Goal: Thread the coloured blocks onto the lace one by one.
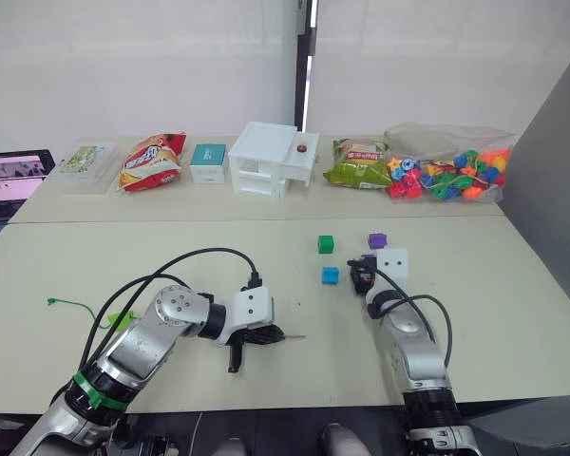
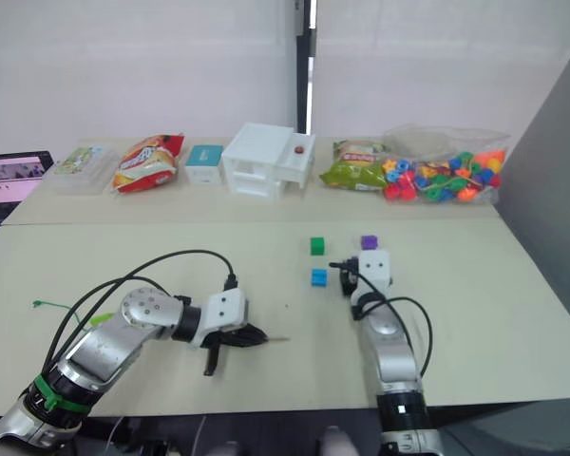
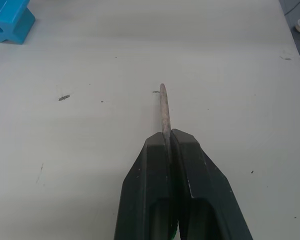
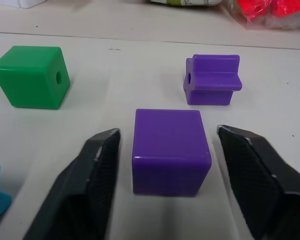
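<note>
Lace (image 1: 76,305) trails across the table (image 1: 513,313) to the left of the blue block (image 1: 331,275); its stiff grey tip (image 3: 164,110) is pinched between the closed fingers of the left gripper (image 3: 170,142), pointing to the right. Just right of the blue block, the right gripper (image 4: 167,145) rests with fingers spread either side of a purple block (image 4: 170,150), not touching it; the green block (image 4: 32,75) and second purple block (image 4: 212,80) sit just beyond.

Lace (image 1: 71,304): stiff tip (image 3: 163,107) pinched in left claw (image 3: 170,137); purple cube (image 4: 170,150) between parted right claw (image 4: 167,165) fingers; green (image 4: 32,76), second purple (image 4: 212,80), blue (image 1: 331,275) blocks near.
</note>
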`<act>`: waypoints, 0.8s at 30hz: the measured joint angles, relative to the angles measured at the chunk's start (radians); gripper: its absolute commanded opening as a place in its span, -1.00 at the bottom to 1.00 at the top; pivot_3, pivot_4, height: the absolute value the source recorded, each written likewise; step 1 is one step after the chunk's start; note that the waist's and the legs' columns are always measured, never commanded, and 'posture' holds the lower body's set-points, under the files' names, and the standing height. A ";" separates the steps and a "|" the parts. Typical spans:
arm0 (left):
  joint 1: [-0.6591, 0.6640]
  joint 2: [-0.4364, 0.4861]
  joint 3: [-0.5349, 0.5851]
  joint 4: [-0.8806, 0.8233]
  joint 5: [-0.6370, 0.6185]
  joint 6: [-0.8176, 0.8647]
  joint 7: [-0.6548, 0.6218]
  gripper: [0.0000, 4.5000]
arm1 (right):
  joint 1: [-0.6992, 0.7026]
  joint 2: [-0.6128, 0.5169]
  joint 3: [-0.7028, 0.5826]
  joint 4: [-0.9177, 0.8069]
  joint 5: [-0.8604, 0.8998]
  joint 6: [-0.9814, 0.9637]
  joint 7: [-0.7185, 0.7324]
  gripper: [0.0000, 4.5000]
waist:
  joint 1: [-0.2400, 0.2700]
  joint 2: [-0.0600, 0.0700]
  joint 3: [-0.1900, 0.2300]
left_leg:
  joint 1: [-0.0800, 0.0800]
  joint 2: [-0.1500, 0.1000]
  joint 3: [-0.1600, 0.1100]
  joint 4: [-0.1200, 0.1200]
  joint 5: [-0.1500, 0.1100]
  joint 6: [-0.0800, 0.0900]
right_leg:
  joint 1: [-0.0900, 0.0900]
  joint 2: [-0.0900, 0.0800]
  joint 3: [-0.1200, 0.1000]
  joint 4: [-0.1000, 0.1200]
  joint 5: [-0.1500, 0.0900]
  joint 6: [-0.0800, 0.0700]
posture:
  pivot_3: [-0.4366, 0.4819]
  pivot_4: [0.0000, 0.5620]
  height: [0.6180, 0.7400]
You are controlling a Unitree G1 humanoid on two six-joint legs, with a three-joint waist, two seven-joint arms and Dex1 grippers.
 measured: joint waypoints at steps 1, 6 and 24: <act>0.000 0.000 0.000 0.000 0.000 0.001 0.000 -1.00 | 0.008 0.002 0.000 -0.010 0.001 0.000 0.000 -0.31 | 0.000 0.000 0.000 | 0.000 0.000 0.000 0.000 0.000 0.000 | 0.000 0.000 0.000 0.000 0.000 0.000 | -0.05 -0.47 1.00; 0.002 0.003 0.000 -0.003 0.000 0.001 0.000 -1.00 | 0.063 0.016 0.009 -0.094 0.008 0.010 -0.001 -0.48 | 0.001 0.000 0.000 | 0.000 0.000 0.000 0.000 0.000 0.000 | 0.000 0.000 0.000 0.000 0.000 0.000 | -0.05 -0.47 1.00; 0.000 0.011 0.000 0.006 0.000 -0.010 -0.022 -1.00 | 0.621 -0.053 0.361 -0.787 0.016 0.272 0.089 -0.48 | 0.006 0.001 0.000 | 0.000 0.000 0.000 0.000 0.000 0.000 | 0.002 0.000 0.000 -0.005 -0.001 0.001 | -0.05 -0.47 1.00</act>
